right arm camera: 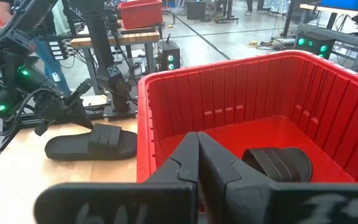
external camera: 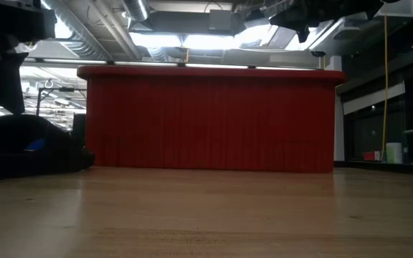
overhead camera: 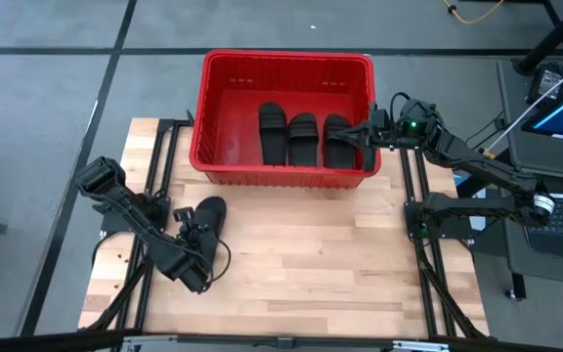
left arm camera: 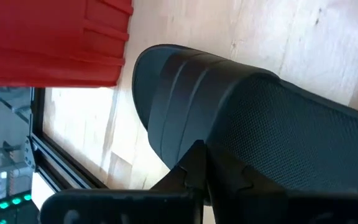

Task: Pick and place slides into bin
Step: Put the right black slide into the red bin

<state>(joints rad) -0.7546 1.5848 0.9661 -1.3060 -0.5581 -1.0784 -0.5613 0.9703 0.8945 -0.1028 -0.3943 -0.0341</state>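
Note:
Three black slides (overhead camera: 303, 137) lie side by side on the floor of the red bin (overhead camera: 286, 57), toward its right half. One of them shows in the right wrist view (right arm camera: 278, 163). A fourth black slide (overhead camera: 211, 213) lies flat on its sole on the wooden table, in front of the bin's near-left corner. My left gripper (overhead camera: 195, 233) is at this slide's side with its fingers together (left arm camera: 197, 155). My right gripper (overhead camera: 368, 134) is shut and empty above the bin's right wall (right arm camera: 197, 146). My left gripper's closed fingertips (left arm camera: 188, 165) stand against the slide's side edge beside the wide strap (left arm camera: 229, 149), coming slanting down from the table's near-left. I cannot tell whether they pinch any of it. The slide (right arm camera: 92, 144) lies flat on the table.
The bin stands at the table's far edge and shows as a tall red wall in the low view (external camera: 206, 122). Bare wood (overhead camera: 340, 244) lies in front of it. A desk with a screen (overhead camera: 560, 108) stands to the right, off the table.

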